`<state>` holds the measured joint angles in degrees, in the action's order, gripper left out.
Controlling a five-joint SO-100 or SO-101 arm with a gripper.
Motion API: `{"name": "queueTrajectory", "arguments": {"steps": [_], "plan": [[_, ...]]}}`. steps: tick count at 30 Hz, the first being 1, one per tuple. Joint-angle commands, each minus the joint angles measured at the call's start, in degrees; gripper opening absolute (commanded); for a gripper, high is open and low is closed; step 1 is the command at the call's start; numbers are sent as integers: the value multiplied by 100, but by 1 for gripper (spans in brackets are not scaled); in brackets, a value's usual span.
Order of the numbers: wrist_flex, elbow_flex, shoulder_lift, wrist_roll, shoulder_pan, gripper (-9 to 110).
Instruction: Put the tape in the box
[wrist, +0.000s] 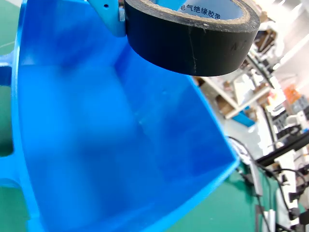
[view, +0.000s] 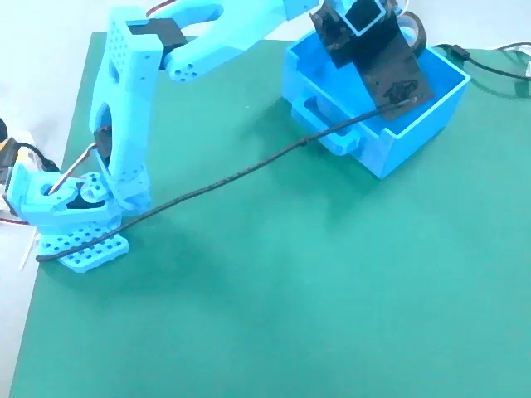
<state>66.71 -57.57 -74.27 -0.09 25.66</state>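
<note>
The blue box (view: 412,133) stands on the green mat at the upper right of the fixed view, its loop handle (view: 309,109) facing the arm. My gripper (view: 405,46) hangs over the box's open top and is shut on the tape (view: 414,35), a black roll with a pale core. In the wrist view the tape (wrist: 193,43) sits at the top edge, gripped against a blue finger (wrist: 108,17), held above the box's empty inside (wrist: 96,145). The tape touches neither floor nor walls.
A black cable (view: 232,178) runs above the green mat (view: 290,307) from the arm's base (view: 75,211) up to my gripper. More cables (view: 489,62) lie right of the box. Shelves and clutter (wrist: 275,111) show beyond the box.
</note>
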Motion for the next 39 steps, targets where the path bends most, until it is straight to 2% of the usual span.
{"name": "queueTrajectory", "arguments": {"steps": [1, 26, 31, 37, 39], "plan": [[-114, 642, -44, 132, 88, 0], [-158, 642, 290, 158, 202, 1], [-149, 642, 316, 158, 220, 7], [-149, 642, 308, 237, 220, 24], [-149, 642, 308, 299, 220, 27]]}}
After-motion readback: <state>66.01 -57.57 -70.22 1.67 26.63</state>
